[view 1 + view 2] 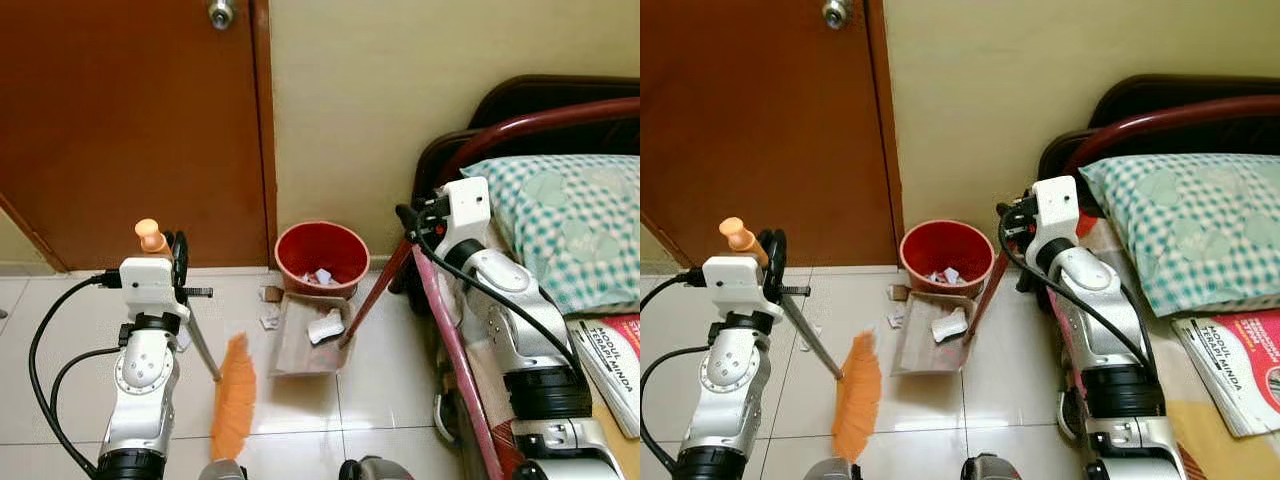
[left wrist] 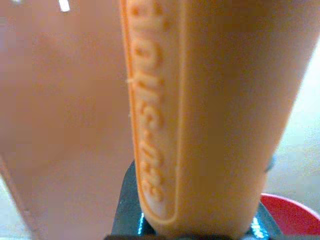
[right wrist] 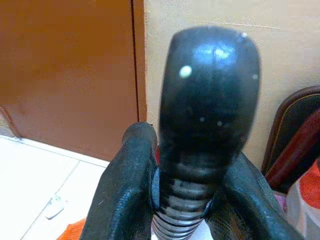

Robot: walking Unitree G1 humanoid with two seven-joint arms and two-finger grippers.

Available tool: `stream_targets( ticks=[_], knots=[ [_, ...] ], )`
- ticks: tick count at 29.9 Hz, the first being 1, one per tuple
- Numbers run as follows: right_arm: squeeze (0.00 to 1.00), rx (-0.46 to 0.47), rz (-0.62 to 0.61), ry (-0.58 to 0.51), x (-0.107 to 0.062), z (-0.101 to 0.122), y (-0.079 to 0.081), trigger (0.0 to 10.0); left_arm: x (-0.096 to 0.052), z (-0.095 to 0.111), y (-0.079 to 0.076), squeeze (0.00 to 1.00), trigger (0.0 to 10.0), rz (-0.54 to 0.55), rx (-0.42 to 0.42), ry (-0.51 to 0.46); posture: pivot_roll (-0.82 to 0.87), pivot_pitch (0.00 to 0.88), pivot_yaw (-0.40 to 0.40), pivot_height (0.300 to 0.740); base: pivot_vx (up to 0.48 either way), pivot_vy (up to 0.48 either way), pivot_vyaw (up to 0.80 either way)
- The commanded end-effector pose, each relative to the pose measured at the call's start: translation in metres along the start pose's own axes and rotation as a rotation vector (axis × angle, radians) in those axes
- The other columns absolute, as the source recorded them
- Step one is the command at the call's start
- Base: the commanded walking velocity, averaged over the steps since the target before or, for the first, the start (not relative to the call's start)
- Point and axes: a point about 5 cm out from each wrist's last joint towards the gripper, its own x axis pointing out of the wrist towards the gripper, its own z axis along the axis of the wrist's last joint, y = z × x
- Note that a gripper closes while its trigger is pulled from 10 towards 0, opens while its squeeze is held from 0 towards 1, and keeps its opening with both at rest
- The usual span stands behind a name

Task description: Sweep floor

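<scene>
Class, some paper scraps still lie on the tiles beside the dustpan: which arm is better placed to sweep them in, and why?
Left. The left gripper holds the broom, whose bristles sit beside the dustpan near the scraps. The right gripper only steadies the dustpan's handle.

We record a white tiled floor carrying a red bin, a dustpan holding paper scraps just before it, orange broom bristles, and loose scraps beside the dustpan.
</scene>
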Motion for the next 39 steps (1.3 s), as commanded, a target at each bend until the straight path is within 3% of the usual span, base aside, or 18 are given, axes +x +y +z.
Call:
stream_targets(
  ticks=[1,7,16,20,28,39],
  knots=[
    [0.00,0.011,0.022,-0.067,0.000,0.019,0.000,10.0,-0.004,-0.004,0.001,0.00,10.0,0.001,0.050,0.011,-0.02,0.000,-0.027,0.740,0.000,0.000,0.00],
    [0.00,0.078,0.101,-0.107,0.006,0.037,0.014,10.0,-0.011,-0.011,-0.001,0.00,10.0,0.016,0.043,0.033,-0.01,0.000,-0.039,0.740,0.000,0.000,0.00],
    [0.00,0.160,0.074,-0.239,0.019,0.079,0.010,10.0,-0.008,-0.012,-0.007,0.00,10.0,0.020,0.036,0.034,-0.02,0.000,-0.044,0.740,0.000,0.000,0.00],
    [0.00,0.183,0.043,-0.356,0.023,0.107,0.009,10.0,-0.007,-0.012,-0.009,0.00,10.0,0.015,0.032,0.030,-0.01,0.000,-0.047,0.740,0.000,0.000,0.00],
    [0.00,0.066,-0.027,-0.561,0.019,0.147,0.005,10.0,-0.009,-0.012,-0.011,0.00,10.0,0.015,0.028,0.029,-0.01,0.000,-0.053,0.740,0.000,0.000,0.00],
    [0.00,-0.094,-0.081,-0.633,0.020,0.154,0.006,10.0,-0.009,-0.012,-0.011,0.00,10.0,0.023,0.024,0.029,0.00,0.000,-0.063,0.740,0.000,0.000,0.00]
  ],
)
